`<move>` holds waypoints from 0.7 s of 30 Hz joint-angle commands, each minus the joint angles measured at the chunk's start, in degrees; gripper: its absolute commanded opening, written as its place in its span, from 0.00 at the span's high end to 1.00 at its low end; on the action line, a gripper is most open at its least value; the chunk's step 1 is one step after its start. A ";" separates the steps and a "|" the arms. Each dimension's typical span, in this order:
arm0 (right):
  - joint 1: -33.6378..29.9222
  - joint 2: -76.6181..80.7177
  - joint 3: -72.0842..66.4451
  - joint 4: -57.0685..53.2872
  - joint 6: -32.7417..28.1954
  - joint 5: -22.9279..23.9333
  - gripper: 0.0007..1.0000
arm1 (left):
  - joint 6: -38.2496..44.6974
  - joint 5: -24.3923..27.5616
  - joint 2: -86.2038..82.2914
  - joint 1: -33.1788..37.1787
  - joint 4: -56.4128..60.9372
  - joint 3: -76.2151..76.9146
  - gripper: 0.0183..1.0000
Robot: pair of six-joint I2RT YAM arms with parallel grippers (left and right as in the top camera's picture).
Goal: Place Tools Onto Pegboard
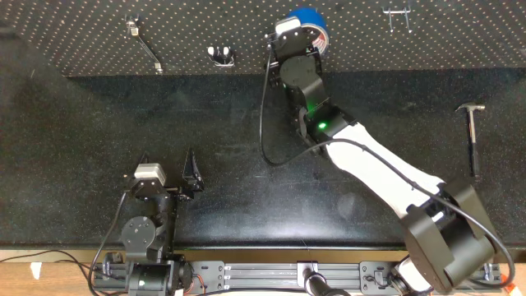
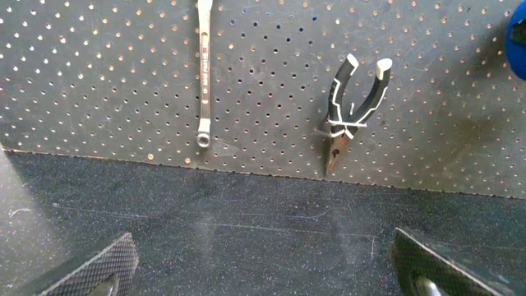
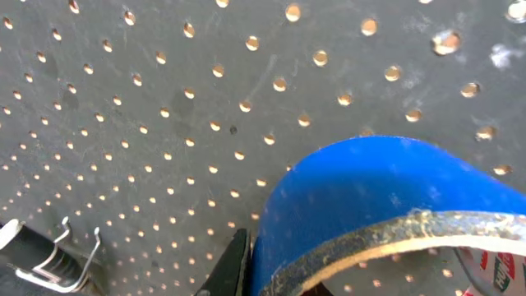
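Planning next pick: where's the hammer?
In the top view the hammer lies on the black tabletop at the far right, near the pegboard's edge.

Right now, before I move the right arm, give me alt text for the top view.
The right gripper holds a roll of blue tape at the pegboard, between the hung pliers and an empty hook. A wrench hangs farther left; a hammer lies on the mat at right. The left gripper sits open near its base.

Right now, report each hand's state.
Left hand: open, empty.
Right hand: closed on the blue tape roll.
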 commanded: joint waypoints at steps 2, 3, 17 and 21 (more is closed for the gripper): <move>0.26 0.74 0.66 1.81 -6.14 2.12 0.85 | -0.33 0.24 -0.42 -0.28 -0.35 -0.13 0.00; 0.26 0.74 0.66 2.32 -7.06 2.12 0.85 | -0.33 0.24 -0.42 -0.28 -0.35 -0.13 0.00; -1.62 3.65 0.66 6.84 -7.87 2.08 0.59 | -0.33 0.24 -0.42 -0.28 -0.35 -0.13 0.00; -1.22 2.82 0.66 5.57 -7.82 1.84 0.21 | -0.33 0.24 -0.42 -0.28 -0.35 -0.13 0.00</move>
